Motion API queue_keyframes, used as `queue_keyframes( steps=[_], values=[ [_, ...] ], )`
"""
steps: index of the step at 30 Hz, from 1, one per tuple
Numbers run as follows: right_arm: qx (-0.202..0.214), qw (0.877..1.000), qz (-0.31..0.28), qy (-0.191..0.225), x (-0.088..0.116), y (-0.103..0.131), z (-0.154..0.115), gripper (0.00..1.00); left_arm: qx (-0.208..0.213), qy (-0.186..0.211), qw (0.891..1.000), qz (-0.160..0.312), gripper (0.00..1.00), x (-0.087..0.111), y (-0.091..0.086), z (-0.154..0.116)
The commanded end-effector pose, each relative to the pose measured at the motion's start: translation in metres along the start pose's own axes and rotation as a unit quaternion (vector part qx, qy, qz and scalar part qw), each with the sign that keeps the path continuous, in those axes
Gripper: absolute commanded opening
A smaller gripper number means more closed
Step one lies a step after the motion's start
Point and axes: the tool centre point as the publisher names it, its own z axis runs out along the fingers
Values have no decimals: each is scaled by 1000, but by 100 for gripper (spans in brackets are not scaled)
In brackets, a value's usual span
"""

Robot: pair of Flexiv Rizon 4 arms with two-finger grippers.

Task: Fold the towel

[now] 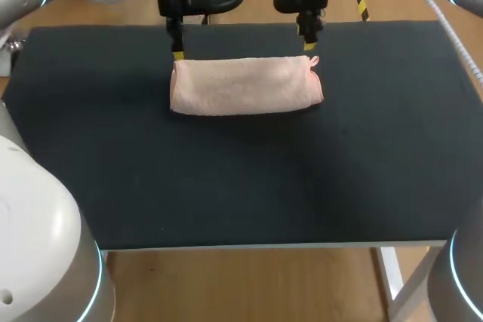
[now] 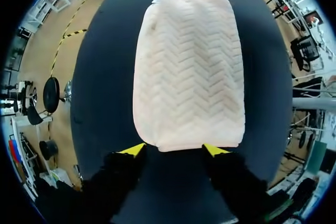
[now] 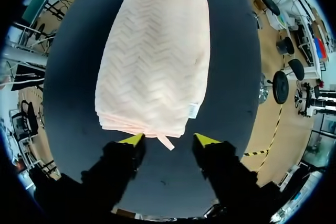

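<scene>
Soft, even light falls from above. The towel [image 1: 245, 86] ahead of the left gripper [image 2: 174, 149] and right gripper [image 3: 169, 139] shows its weave plainly. It casts only a thin shadow on the side away from them, onto the dull black table [image 1: 226, 186]. Their yellow tips are brightly lit.

You've got no legible txt, nos. or signs in any view. Only candidate: the small white tag [image 3: 193, 110] on the towel [image 3: 157, 51] edge, w/ print too small to read.
</scene>
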Motion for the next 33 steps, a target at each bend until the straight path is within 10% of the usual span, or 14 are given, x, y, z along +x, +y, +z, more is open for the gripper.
queue_keyframes(
  steps=[1, 8, 16, 33],
  values=[
    [-1, 1000, -2, -14, 11, -3, -16, 100, 43, -26, 999, 9, 100, 20, 17, -20],
    [-4, 999, -5, -32, 18, -2, -30, 100, 143, -45, 986, 78, 100, 44, 30, -49],
    [-11, 999, -11, -46, 23, 6, -40, 100, 294, -76, 952, 49, 100, 66, 56, -70],
    [-4, 999, -14, -52, 31, 1, -49, 100, 359, -118, 926, -14, 100, 85, 105, -63]
  ],
)
